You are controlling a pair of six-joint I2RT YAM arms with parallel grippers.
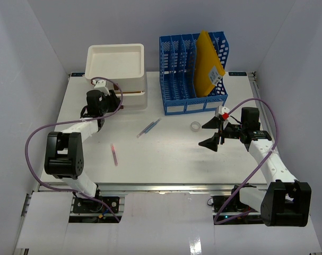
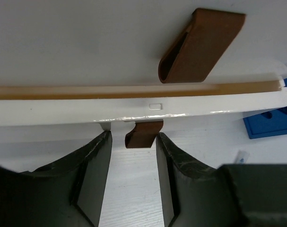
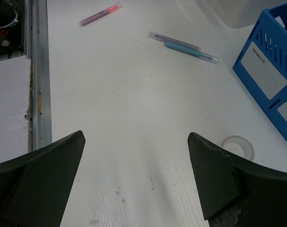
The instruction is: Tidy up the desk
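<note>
The white desk (image 1: 166, 162) holds loose items: a pink pen (image 1: 114, 155), a blue pen and a purple pen lying together (image 1: 148, 128), and a clear tape roll (image 1: 194, 126). My left gripper (image 1: 116, 102) is at the front of the white drawer box (image 1: 118, 74). In the left wrist view its open jaws (image 2: 133, 135) stand either side of a brown drawer handle (image 2: 144, 134), with a gap on the left side. My right gripper (image 1: 204, 135) is open and empty above the desk, with the tape roll (image 3: 238, 145) just to its left.
A blue file organizer (image 1: 195, 101) with a yellow envelope (image 1: 207, 64) stands at the back. A second brown handle (image 2: 200, 45) is on the drawer above. The silver rail (image 3: 39, 71) runs along the front edge. The pens (image 3: 183, 46) and the pink pen (image 3: 100, 14) lie ahead of the right gripper.
</note>
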